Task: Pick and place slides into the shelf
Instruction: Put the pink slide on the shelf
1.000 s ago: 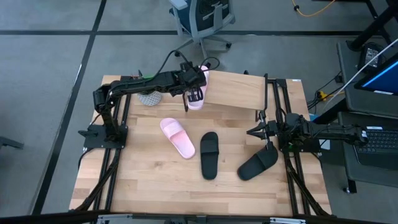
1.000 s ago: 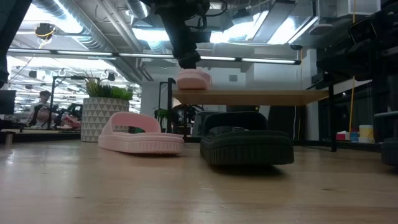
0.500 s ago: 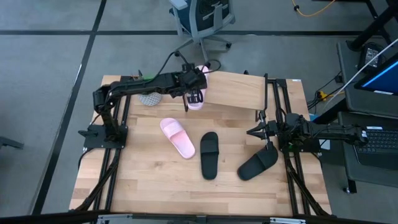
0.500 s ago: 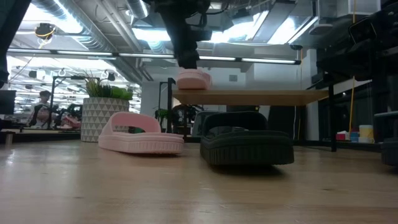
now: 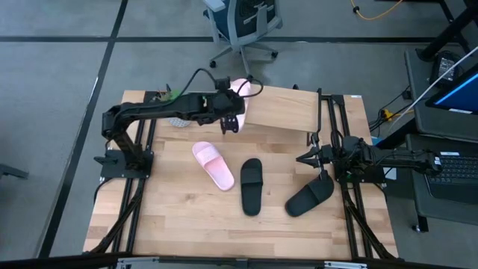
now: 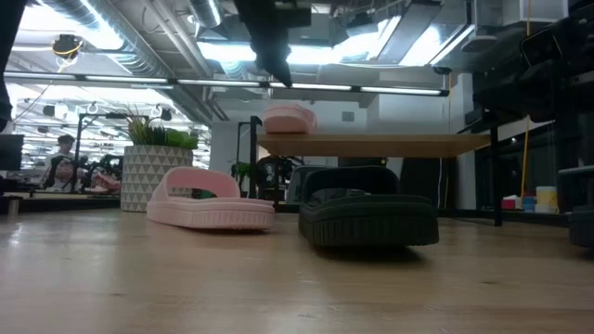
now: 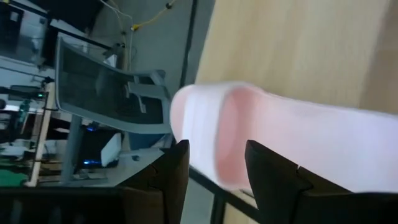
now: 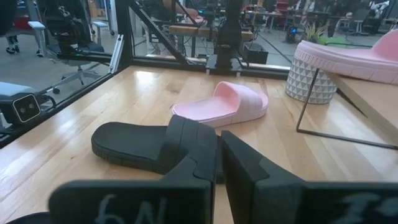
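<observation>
- Clearing away from the pink slide on the shelf (image 5: 240, 87) looks like the step in hand: the left gripper (image 5: 231, 124) hangs just off the left end of the shelf (image 5: 287, 112), jaws spread and holding nothing.
- Left of the shelf, a patterned planter (image 5: 179, 119) stands half under the left arm; any pull-back should pass over it, not through it.
- On the shelf's left end, that pink slide sits on the plank top with its tip hanging past the edge, seen in the left wrist view just beyond the fingers (image 7: 175, 163). To do this well, I would lift straight up first so no finger drags the slide off.
- In front of the shelf, on the table (image 5: 187, 224), the second pink slide (image 5: 213, 164) lies nearest the shelf's left end, well apart from the plank.
- Beside it, below the shelf's middle, lies one black slide (image 5: 252, 185).
- Toward the shelf's right end lies the other black slide (image 5: 309, 198), just under the right gripper (image 5: 320, 158), whose jaws are pressed together and empty; that arm waits.
- Three slides are left to place, by my judgement.
</observation>
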Robot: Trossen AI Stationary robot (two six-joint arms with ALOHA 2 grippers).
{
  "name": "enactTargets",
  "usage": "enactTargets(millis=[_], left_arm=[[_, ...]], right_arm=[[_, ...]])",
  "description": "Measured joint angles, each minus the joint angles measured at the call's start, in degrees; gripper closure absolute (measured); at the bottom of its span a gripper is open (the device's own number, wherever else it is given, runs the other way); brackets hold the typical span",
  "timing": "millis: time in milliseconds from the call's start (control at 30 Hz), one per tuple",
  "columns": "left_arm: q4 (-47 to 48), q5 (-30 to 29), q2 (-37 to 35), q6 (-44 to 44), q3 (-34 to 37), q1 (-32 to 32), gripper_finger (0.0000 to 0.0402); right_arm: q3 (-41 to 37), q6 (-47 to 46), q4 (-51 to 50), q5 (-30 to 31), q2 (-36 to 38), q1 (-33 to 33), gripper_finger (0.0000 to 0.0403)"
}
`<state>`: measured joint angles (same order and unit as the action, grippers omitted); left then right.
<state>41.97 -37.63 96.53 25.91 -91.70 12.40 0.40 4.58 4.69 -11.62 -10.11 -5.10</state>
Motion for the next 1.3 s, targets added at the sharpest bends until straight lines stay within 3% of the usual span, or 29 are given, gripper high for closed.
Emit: enactTargets(millis=[267,633,1067,1300], left_arm=[[7.3,-0.2,-3.0,-8.5,0.0,-4.1,0.0252],[23.6,-0.2,-4.4,-31.9,0.0,-11.6,0.0252],[23.5,-0.2,-4.3,-42.4,0.2,-18.9,0.0252],[19.5,0.2,-4.3,-44.3,7.2,-21.5,0.0252]], right_arm=[[0.0,0.0,0.2,0.0,0.0,0.0,0.0377],[0.0,0.2,0.6,0.0,0.0,0.0,0.0377],[0.0,0.2,1.2,0.0,0.0,0.0,0.0377],[0.0,0.2,2.0,0.0,0.0,0.0,0.0377]])
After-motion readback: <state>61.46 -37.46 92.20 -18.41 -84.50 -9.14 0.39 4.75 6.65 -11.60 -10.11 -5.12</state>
